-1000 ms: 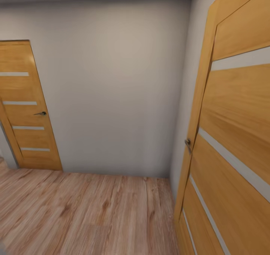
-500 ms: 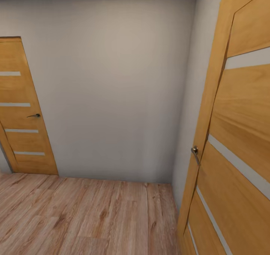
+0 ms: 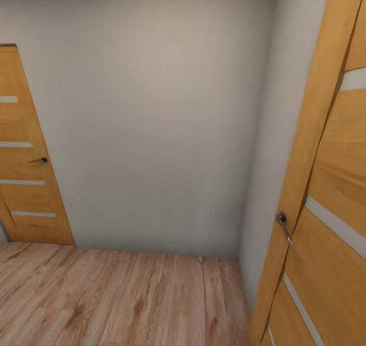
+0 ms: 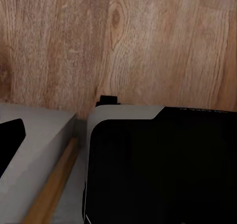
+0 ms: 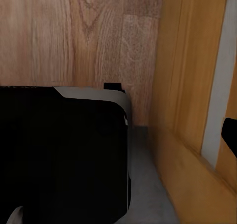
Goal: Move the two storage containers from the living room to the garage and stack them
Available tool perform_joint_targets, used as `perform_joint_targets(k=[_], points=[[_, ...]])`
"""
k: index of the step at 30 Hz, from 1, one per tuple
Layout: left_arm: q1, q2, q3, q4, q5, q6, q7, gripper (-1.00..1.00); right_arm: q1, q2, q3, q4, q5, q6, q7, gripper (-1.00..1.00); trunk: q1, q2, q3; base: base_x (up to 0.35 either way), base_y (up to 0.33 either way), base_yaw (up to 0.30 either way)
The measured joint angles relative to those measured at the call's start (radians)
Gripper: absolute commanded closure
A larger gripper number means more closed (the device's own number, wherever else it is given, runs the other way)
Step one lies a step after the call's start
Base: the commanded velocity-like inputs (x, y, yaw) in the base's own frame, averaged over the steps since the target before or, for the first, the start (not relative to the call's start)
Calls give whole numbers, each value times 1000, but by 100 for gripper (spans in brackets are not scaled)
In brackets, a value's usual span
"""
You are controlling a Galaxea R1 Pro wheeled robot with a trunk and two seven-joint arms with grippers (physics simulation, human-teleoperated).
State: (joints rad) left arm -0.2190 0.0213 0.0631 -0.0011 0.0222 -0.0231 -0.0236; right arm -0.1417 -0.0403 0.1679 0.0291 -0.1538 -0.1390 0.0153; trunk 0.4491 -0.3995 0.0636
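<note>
Gripper perhaps above wood-plank floor (image 4: 118, 41), unclear.

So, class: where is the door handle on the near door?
In the head view the handle sits low at right, on the near door's edge, beside the grey wall corner above the wood floor.

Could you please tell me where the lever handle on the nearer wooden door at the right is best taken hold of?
Grip the lever handle on its slim bar, near the free lower end. Come from the hallway side, facing the wooden door, because the bar juts out from a round base and slopes downward, probably leaving room for a hand to close across it.
</note>
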Motion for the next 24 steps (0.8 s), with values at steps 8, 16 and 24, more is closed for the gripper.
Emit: perform_joint_targets(k=[8, 16, 24], points=[[0, 0, 0, 0, 0, 0, 0, -100, 0, 0, 0, 0, 0, 0, 0, -100, 1, 0, 0, 94, 16, 0], [0, -1, 0, 0, 0, 1, 0, -100, 0, 0, 0, 0, 0, 0, 0, -100, 0, 0, 0, 89, 1, 0], [0, 0, 0, 0, 0, 1, 0, -100, 0, -2, 0, 0, -1, -1, 0, -100, 0, 0, 0, 305, 0, 0]])
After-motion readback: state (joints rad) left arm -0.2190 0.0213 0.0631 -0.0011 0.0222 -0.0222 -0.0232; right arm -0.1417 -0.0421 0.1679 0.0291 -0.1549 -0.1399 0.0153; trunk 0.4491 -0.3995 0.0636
